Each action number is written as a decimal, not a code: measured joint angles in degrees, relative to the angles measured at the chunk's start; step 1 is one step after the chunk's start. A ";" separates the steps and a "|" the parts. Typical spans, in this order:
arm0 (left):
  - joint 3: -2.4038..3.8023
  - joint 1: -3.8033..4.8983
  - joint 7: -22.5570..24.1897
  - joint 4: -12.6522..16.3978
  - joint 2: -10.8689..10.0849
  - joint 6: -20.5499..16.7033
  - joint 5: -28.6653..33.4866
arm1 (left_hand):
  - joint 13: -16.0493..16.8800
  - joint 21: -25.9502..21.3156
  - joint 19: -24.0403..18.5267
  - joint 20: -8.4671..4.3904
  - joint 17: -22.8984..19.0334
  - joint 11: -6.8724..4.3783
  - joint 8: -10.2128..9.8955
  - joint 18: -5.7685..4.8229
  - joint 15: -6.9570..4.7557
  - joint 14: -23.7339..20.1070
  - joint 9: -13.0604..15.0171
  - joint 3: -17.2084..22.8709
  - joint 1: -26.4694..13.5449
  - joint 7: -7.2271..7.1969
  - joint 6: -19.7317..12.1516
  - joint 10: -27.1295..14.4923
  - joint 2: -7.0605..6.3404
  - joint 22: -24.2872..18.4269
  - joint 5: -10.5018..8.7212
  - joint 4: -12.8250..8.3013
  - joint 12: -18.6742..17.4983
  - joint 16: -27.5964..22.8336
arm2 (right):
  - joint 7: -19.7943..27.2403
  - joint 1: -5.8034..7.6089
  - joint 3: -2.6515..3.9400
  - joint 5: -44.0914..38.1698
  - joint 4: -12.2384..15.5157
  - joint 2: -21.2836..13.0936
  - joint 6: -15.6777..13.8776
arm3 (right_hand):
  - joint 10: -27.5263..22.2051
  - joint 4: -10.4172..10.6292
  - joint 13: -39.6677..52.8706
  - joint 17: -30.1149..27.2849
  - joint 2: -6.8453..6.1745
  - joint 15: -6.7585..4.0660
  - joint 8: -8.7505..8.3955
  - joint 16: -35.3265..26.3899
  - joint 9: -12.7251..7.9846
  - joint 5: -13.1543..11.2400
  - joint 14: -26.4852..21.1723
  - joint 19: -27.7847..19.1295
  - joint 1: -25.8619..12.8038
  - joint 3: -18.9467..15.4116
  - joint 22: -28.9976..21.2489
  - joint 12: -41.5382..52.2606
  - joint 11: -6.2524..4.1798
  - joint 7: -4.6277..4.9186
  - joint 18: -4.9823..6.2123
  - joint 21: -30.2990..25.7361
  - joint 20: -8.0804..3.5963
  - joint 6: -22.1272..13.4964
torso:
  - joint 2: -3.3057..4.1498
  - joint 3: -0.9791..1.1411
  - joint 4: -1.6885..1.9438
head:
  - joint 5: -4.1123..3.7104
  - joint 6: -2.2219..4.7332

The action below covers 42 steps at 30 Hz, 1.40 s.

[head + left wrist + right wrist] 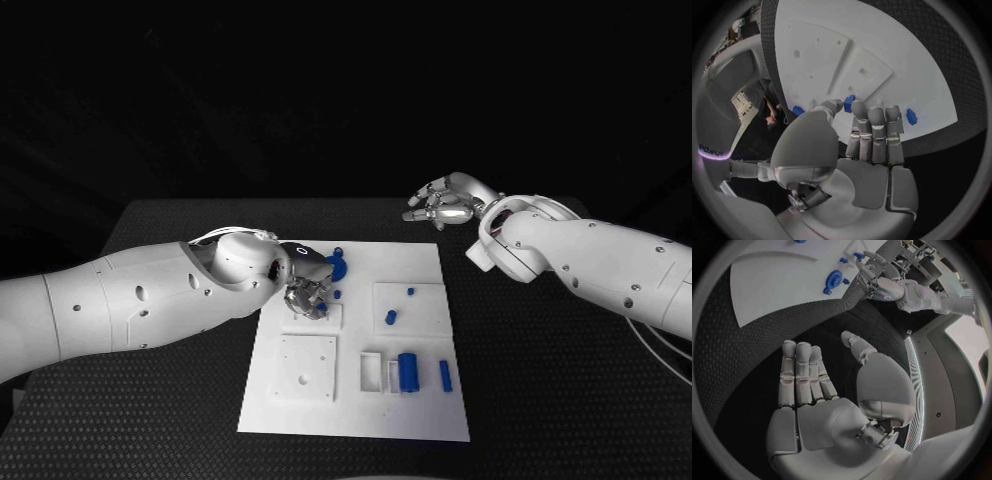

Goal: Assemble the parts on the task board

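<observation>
The left robot hand [306, 292], fingers curled, seemingly pinching a small blue part [849, 102], hovers mid-frame over the task board [418, 410]; lower straight, seating gently. The right robot hand [450, 203] waits spread, upper right.

Black table [173, 400] w/ fine woven-looking texture, dark all round it. Same textured black surface in left wrist view [954, 75] and right wrist view [748, 355]. Thin lit strip [914, 385] runs along robot's grey body in right wrist view.
</observation>
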 measured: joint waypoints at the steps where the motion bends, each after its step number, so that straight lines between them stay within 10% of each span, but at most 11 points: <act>1: 0.00 0.00 0.03 0.00 0.01 0.00 0.00 | 0.00 0.00 0.00 0.00 0.03 0.00 0.00 0.00 0.00 0.00 0.06 0.00 0.21 0.09 0.09 0.00 0.21 0.00 0.00 0.00 0.00 0.00 | 0.00 0.00 0.00 0.00 0.00 0.00 0.00 | 0.00 0.00 0.00 0.00 0.00 0.00 0.00 0.00 0.00 0.00 0.00 0.02 0.00 0.00 0.00 0.00 0.00 0.06 0.00 0.00 -0.02 0.06 | 0.00 0.00 0.00 | 0.00 -0.01; 42: 0.03 -0.02 0.77 -0.41 -0.57 -0.24 4.33 | 0.60 0.00 -1.64 0.41 0.48 -0.37 0.67 0.01 0.41 -0.80 0.97 -3.77 4.53 -0.51 1.67 -0.41 7.17 0.02 3.88 -4.13 -0.49 0.00 | -0.01 0.00 0.00 -0.03 0.06 -0.16 0.22 | 0.00 -0.16 -0.11 -0.06 0.00 0.00 0.00 0.00 -0.04 0.00 0.00 0.30 0.00 -0.16 0.01 0.22 0.00 -0.06 0.01 -0.22 -0.13 0.14 | -0.04 0.03 -0.03 | 0.12 -0.01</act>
